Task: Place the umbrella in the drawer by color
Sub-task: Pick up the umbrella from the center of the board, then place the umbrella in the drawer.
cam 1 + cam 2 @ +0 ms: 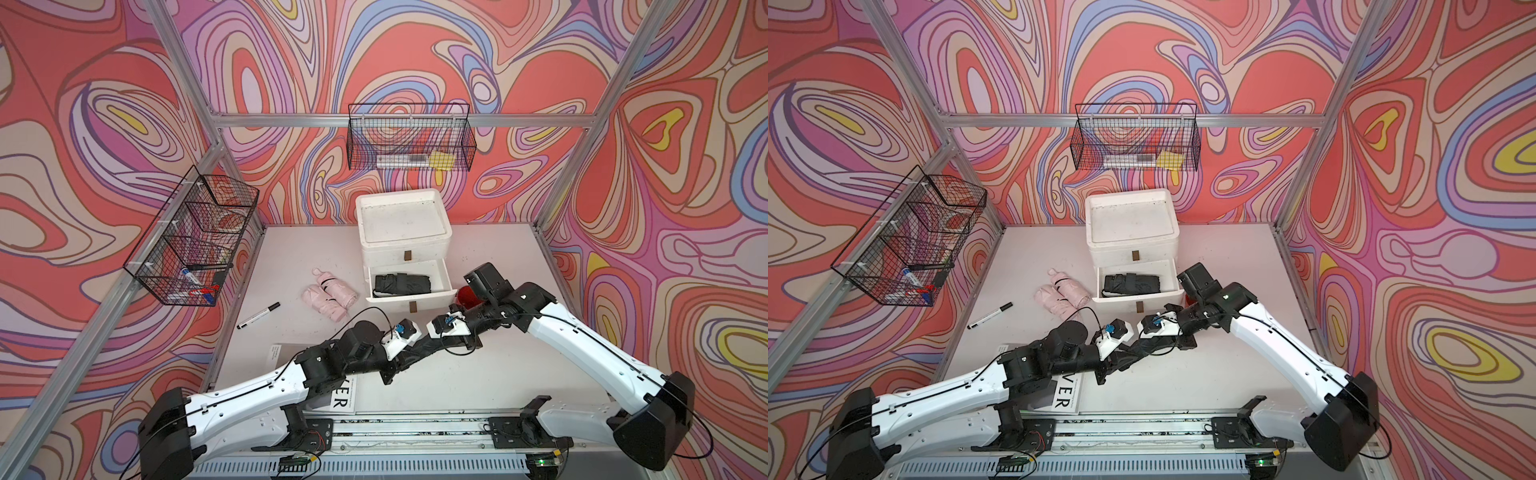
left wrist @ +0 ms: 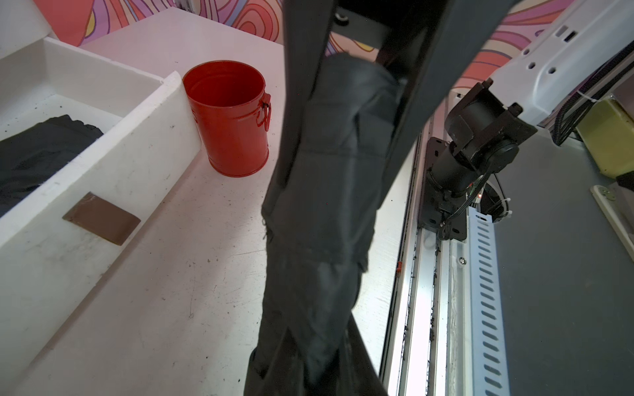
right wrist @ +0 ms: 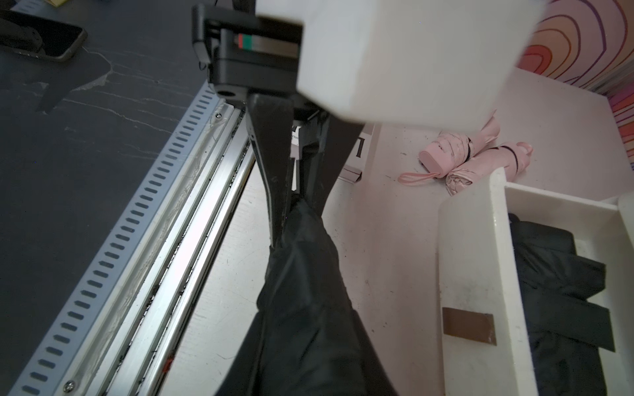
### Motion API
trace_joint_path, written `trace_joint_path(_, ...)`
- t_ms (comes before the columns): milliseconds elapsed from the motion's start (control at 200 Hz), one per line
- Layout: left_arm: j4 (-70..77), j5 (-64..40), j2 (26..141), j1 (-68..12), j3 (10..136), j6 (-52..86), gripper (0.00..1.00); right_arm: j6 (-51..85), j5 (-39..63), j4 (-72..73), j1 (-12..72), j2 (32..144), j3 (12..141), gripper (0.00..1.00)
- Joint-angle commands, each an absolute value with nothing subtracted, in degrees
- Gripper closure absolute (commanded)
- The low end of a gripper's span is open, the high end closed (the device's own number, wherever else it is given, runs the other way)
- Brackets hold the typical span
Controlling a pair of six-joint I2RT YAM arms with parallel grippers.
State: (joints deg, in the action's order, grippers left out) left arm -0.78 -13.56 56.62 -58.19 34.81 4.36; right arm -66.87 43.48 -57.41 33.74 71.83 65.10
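Surface (image 1: pixel 498 374): you had it mostly bare at 3 and 6 o'clock of the arms. The white chest (image 1: pixel 403 249) stood at 12 o'clock. Its lower drawer (image 1: pixel 409 298) was pulled out, with one black umbrella (image 1: pixel 401 284) lying across the floor.

Your task piece, the second black umbrella (image 2: pixel 326 205), hung low in front of that drawer. The left tool (image 3: pixel 298 219) was clamped on one end and the right tool (image 2: pixel 329 178) was closed round the other.

Risks, by my read:
- Two tools hauling on one soft bundle could twist it or pull the fabric loose.
- If one tool released late, the free end could droop and snag on the drawer's front wall.
- The stowed umbrella fills much of the drawer, so yours might ride up on it.

Room:
- Pink umbrellas (image 1: pixel 328 297) at 10 o'clock, near the drawer corner.
- Red tin (image 2: pixel 228 116) at 2 o'clock, just beside the drawer's side, so keep your right elbow off it.
- Marker (image 1: pixel 258 315) at 9 o'clock, well apart.
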Motion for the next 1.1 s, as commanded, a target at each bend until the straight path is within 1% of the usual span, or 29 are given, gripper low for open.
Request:
trace_joint_path(0, 4.62, -7.94, 54.56, -57.75, 34.4, 6.38, 1.0, -67.09, 48.58, -59.15, 34.26, 72.86, 67.67, 1.0)
trace_joint_path(10, 4.72, -7.79, 54.4, -57.74, 34.39, 6.41, 1.0, -66.85, 48.64, -59.33, 34.23, 72.97, 67.87, 1.0)
trace_joint_path(30, 4.76, -7.39, 54.23, -57.75, 34.31, 6.48, 0.96, -66.25, 48.89, -59.37, 34.26, 73.26, 68.26, 1.0)
trace_joint_path(140, 4.82, -3.26, 52.78, -57.81, 33.68, 7.07, 0.62, -59.47, 48.97, -56.39, 34.23, 73.36, 69.77, 1.0)
trace_joint_path(205, 4.83, 1.3, 51.11, -57.81, 32.85, 7.58, 0.41, -50.65, 46.97, -50.58, 34.21, 71.99, 69.81, 1.0)
trace_joint_path(230, 4.88, 3.42, 50.19, -57.79, 32.43, 7.77, 0.36, -46.68, 45.59, -47.63, 34.2, 71.27, 69.59, 1.0)
trace_joint_path(295, 4.84, 10.03, 47.36, -57.77, 31.14, 8.46, 0.29, -35.48, 39.43, -38.53, 34.19, 68.74, 68.48, 1.0)
trace_joint_path(361, 4.71, 18.18, 43.95, -57.75, 30.06, 9.43, 0.25, -25.77, 29.0, -30.62, 34.18, 66.19, 67.62, 1.0)
trace_joint_path(416, 4.13, 25.03, 40.85, -57.75, 27.0, 10.37, 0.2, -21.26, 20.11, -26.8, 34.19, 64.63, 67.54, 1.0)
trace_joint_path(501, 3.26, 34.44, 35.7, -57.75, 24.89, 12.13, 0.15, -19.04, 9.86, -23.56, 34.16, 62.68, 67.18, 1.0)
trace_joint_path(566, 2.8, 38.56, 32.25, -57.74, 23.49, 13.12, 0.12, -18.64, 4.84, -23.54, 34.14, 62.3, 67.35, 1.0)
trace_joint_path(681, 3.75, 39.84, 27.67, -57.79, 21.46, 13.27, 0.1, -19.17, 1.37, -26.48, 34.15, 64.3, 68.73, 1.0)
trace_joint_path(771, 4.04, 40.04, 26.4, -57.79, 20.75, 13.44, 0.09, -18.35, -0.14, -28.9, 34.12, 67.02, 70.3, 1.0)
trace_joint_path(896, 3.96, 40.16, 27.34, -57.77, 21.05, 13.66, 0.09, -17.43, -2.47, -28.12, 34.13, 69.5, 70.82, 1.0)
trace_joint_path(1097, 3.21, 39.73, 29.74, -57.77, 22.21, 13.89, 0.09, -16.94, -1.99, -24.78, 34.12, 74.12, 71.5, 1.0)
